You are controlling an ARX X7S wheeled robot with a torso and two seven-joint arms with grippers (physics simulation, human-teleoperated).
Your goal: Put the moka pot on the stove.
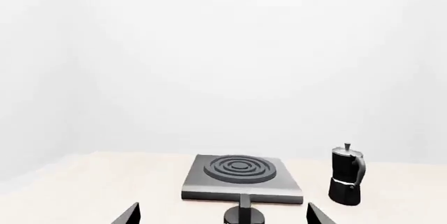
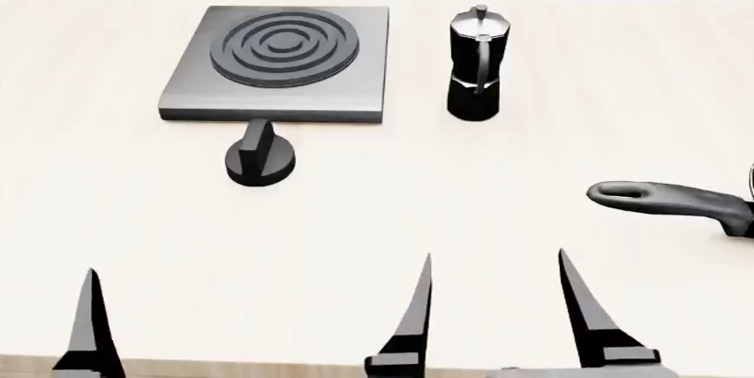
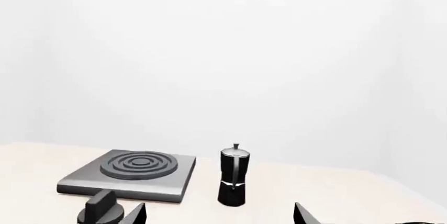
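The moka pot (image 2: 475, 64) (image 1: 347, 179) (image 3: 234, 179) stands upright on the table just right of the stove, black with a silver lid. The stove (image 2: 342, 86) (image 1: 202, 185) (image 3: 167, 185) is a flat grey slab with a ring burner and nothing on it. My right gripper (image 2: 495, 259) (image 3: 220, 205) hangs open near the table's front edge, well short of the pot and roughly in line with it. My left gripper (image 1: 223, 204) is open and empty too, facing the stove from a distance. In the head view only one of its fingers (image 2: 91, 325) shows, at the lower left.
A round black dial knob (image 2: 260, 162) (image 1: 244, 216) (image 3: 100, 211) sits just in front of the stove. A long black pan handle (image 2: 672, 201) reaches in from the right edge. The light tabletop (image 2: 353, 228) ends close under the grippers.
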